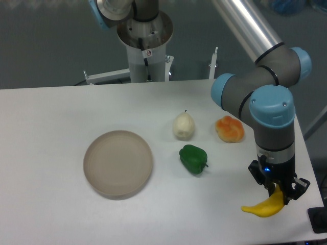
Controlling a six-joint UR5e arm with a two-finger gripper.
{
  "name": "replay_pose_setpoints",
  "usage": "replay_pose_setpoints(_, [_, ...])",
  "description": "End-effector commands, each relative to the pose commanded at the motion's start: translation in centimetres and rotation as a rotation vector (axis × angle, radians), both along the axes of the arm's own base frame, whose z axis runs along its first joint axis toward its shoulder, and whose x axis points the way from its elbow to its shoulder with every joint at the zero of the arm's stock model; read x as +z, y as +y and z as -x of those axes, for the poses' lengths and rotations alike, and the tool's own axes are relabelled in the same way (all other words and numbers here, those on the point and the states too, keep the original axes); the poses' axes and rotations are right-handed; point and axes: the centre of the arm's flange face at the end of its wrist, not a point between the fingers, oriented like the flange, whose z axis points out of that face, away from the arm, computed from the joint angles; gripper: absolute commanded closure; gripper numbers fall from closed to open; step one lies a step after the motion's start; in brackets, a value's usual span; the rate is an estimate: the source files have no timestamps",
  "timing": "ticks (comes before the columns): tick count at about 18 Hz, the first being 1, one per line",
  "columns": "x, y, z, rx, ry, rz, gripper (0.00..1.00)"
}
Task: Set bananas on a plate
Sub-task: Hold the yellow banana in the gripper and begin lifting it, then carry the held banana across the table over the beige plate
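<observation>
A bright-yellow curved banana [263, 207] hangs near the table's front right corner. My gripper [278, 192] slants down over its right end, with the fingers closed around that end. The banana's left tip hangs clear of the table. The round beige-tan plate [118, 163] sits at the front left of the table, empty, well away from the gripper.
A pale cream pear [183, 126], a green bell pepper [193, 158] and an orange pepper-like fruit [230, 129] lie between the plate and the gripper. The robot's base column [145, 46] stands at the back. The table's right edge [311, 168] is close to the gripper.
</observation>
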Motion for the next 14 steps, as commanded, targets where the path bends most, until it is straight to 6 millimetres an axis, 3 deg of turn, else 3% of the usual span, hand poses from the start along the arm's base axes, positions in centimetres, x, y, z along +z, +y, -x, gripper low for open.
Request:
replay_pose_setpoints(9, [0.4,-0.5,-0.3,0.007,-0.015,-0.008,0.67])
replay_pose_setpoints(11, [0.6,-0.7,-1.2,0.011,-0.024,-0.005,0.67])
replay_pose_setpoints(14, [0.8,-0.4,-4.3,0.031,-0.051,-0.013,0.67])
